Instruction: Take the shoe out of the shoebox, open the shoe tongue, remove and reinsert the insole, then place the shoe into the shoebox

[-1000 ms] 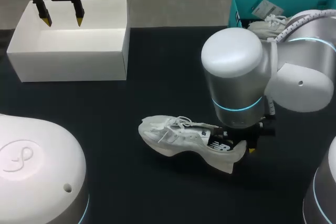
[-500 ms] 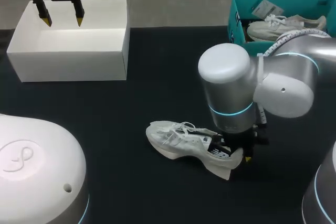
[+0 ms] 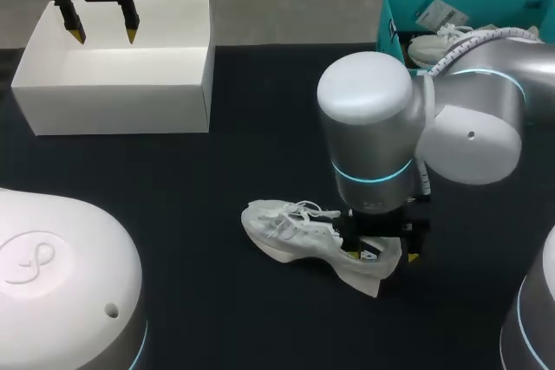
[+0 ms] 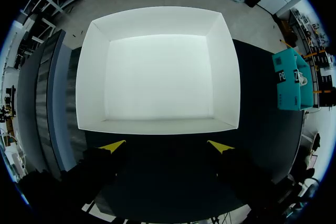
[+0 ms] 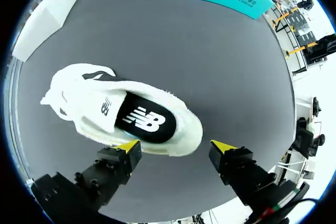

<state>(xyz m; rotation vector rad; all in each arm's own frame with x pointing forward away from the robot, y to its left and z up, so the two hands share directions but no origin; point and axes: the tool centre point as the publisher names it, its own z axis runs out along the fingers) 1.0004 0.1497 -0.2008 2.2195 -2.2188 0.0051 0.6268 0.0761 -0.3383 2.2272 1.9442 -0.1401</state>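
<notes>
From where I stand, the black table (image 3: 260,136) is partly hidden by the right arm (image 3: 373,119), whose big round joint hangs over the shoe's heel and whose gripper blocks part of its opening in the head view. The open white shoebox (image 3: 113,97) sits well away from the shoe, off past its toe. The teal box (image 3: 395,28), far beyond the heel side, is half covered by the arm, and only part of a second shoe (image 3: 434,41) shows inside it.

The white shoe (image 3: 286,231) lies on the table outside both boxes. Its long axis runs on a slant, toe towards the shoebox side and heel under the right arm. The wrist view shows its opening turned up, with the dark insole (image 5: 144,121) in place.

The right gripper (image 5: 176,144) hangs at the heel with its fingers spread wide. The heel lies between them, one tip close to the shoe's side and the other apart from it. I cannot tell whether anything touches.

The left gripper (image 3: 104,35) hovers over the shoebox, far from the shoe, spread wide and holding nothing.
</notes>
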